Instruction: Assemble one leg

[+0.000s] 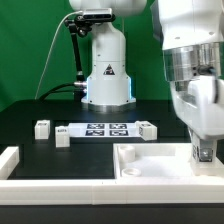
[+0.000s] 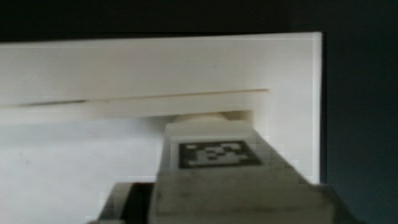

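White plastic fills the wrist view: the leg (image 2: 217, 160), a tagged block, sits clamped between the dark fingers of the gripper (image 2: 214, 205), its far end pressed against or just above the floor of the tabletop piece (image 2: 107, 110). In the exterior view the gripper (image 1: 203, 152) hangs low inside that large rimmed tabletop piece (image 1: 150, 165) near the exterior view's right; the leg itself is visible there. The step in hand looks like seating the leg into its socket, though no hole is visible, so alignment cannot be confirmed. Doing it well likely means keeping the leg upright, pressing straight down and twisting gently without letting it slip in the fingers. Beyond, the black table (image 1: 30, 145) carries the marker board (image 1: 100, 129), with 3 small white blocks near it: 1 off its end (image 1: 42, 127), 1 beside that end (image 1: 62, 132) and 1 at the other end (image 1: 146, 129). Another white rimmed part (image 1: 12, 160) lies at the exterior view's left. The robot's own base (image 1: 106, 70) and green backdrop (image 1: 30, 40) stand behind.
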You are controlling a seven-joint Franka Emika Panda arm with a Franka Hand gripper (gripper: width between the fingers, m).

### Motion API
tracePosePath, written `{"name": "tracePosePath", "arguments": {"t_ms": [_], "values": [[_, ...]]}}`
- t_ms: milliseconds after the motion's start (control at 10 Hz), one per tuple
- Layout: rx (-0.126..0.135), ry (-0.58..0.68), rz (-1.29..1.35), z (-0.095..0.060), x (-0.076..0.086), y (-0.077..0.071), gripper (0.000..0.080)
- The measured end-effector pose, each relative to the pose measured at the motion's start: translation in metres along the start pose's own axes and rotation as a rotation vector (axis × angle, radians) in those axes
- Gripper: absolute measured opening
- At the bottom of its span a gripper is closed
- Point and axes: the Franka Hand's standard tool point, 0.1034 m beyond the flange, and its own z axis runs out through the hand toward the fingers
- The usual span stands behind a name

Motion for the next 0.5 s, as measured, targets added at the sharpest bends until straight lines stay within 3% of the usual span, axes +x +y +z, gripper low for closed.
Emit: {"name": "tracePosePath", "arguments": {"t_ms": [300, 500], "values": [[0.006, 0.002, 0.237, -0.0003, 0.0032, 0.0001, 0.0288], [0.005, 0.005, 0.248, 0.0, 0.0041, 0.0005, 0.0288]]}}
